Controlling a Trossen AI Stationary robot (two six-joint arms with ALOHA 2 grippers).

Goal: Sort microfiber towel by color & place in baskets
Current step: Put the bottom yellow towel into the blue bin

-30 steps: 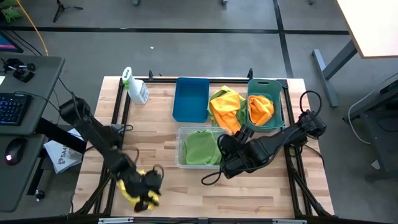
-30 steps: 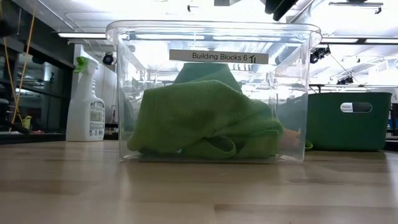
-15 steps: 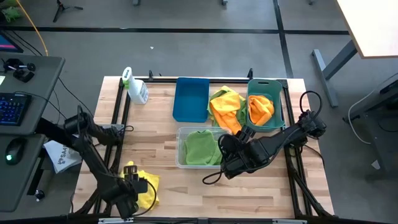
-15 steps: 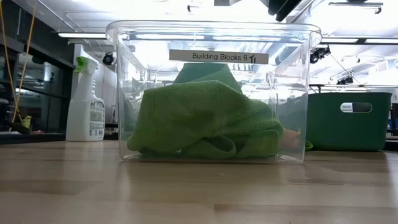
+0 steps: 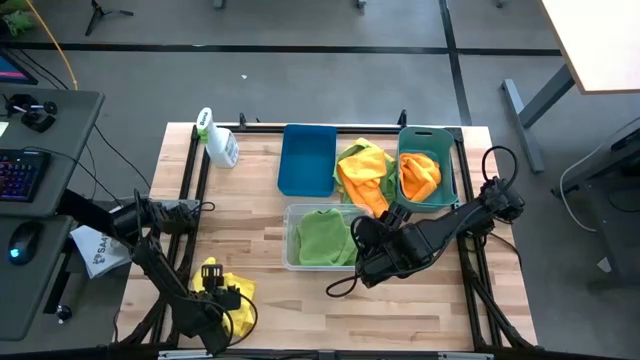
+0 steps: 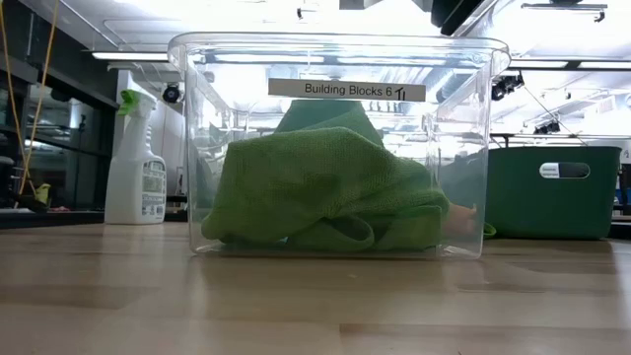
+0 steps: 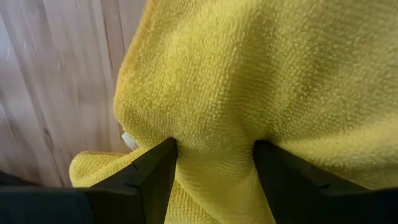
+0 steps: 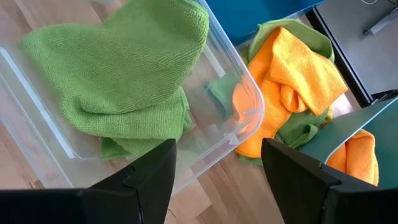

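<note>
A yellow towel (image 5: 234, 306) (image 7: 249, 74) sits by the table's near-left edge, and my left gripper (image 5: 213, 298) (image 7: 214, 177) is part open around a fold of it. My right gripper (image 5: 362, 240) (image 8: 217, 180) is open and hovers by the right end of the clear bin (image 5: 291, 245) (image 8: 250, 106). One green towel (image 5: 322, 238) (image 6: 325, 187) lies in that bin. The blue bin (image 5: 307, 160) stands behind it. The teal bin (image 5: 447, 180) (image 6: 552, 192) holds an orange towel (image 5: 420, 175). A heap of orange, yellow and green towels (image 5: 362, 175) (image 8: 286, 74) lies on the table between the blue and teal bins. My left gripper has a bunched fold (image 7: 214, 140) of the yellow towel between its two parted fingers (image 7: 152, 177). The cloth bulges out ahead of the fingers, with several layers gathered. The towel rests on the table.
A white spray bottle (image 5: 218, 140) (image 6: 138, 163) stands at the far-left corner. Bare wood lies between the left gripper and the clear bin and along the near edge. A black frame borders the table's left and right sides.
My left arm has folded back, its elbow drawing toward the table's near-left corner, while its gripper has stayed part open at the yellow towel by the near edge. More of the towel shows beside the gripper now.
</note>
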